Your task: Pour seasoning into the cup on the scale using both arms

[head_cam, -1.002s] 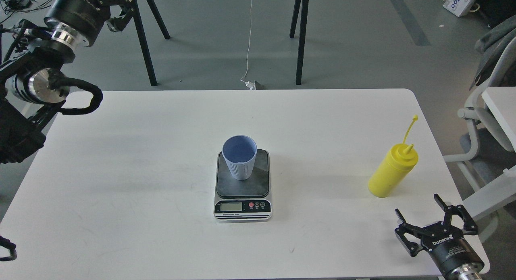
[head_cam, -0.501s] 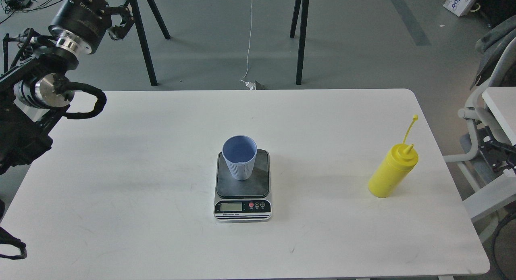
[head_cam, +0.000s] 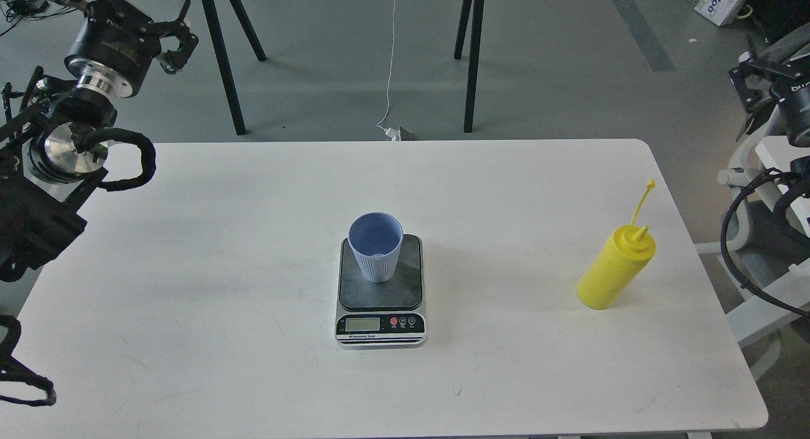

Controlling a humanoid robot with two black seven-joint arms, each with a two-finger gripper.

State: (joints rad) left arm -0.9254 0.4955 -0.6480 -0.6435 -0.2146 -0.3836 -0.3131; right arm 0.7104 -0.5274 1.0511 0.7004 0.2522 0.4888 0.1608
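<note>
The light-blue cup [head_cam: 376,245] stands upright on the dark plate of the scale [head_cam: 380,288] at the middle of the white table. The yellow seasoning bottle [head_cam: 615,268] stands upright near the table's right edge, its cap strap sticking up. My left gripper [head_cam: 130,12] is open and empty, high at the upper left beyond the table's back edge. My right gripper [head_cam: 753,69] is at the upper right, off the table and partly cut by the frame edge. Its fingers look spread and empty. Both are far from the cup and bottle.
The white table [head_cam: 253,363] has rounded corners. Black stand legs [head_cam: 471,59] and a white cable [head_cam: 389,78] are on the floor behind it. A white chair frame [head_cam: 747,173] and looped black cables [head_cam: 737,236] are at the right.
My right arm left the bottom right corner and now shows at the upper right, raised. My left gripper shifted slightly left and down. Cup, scale and bottle have not moved.
</note>
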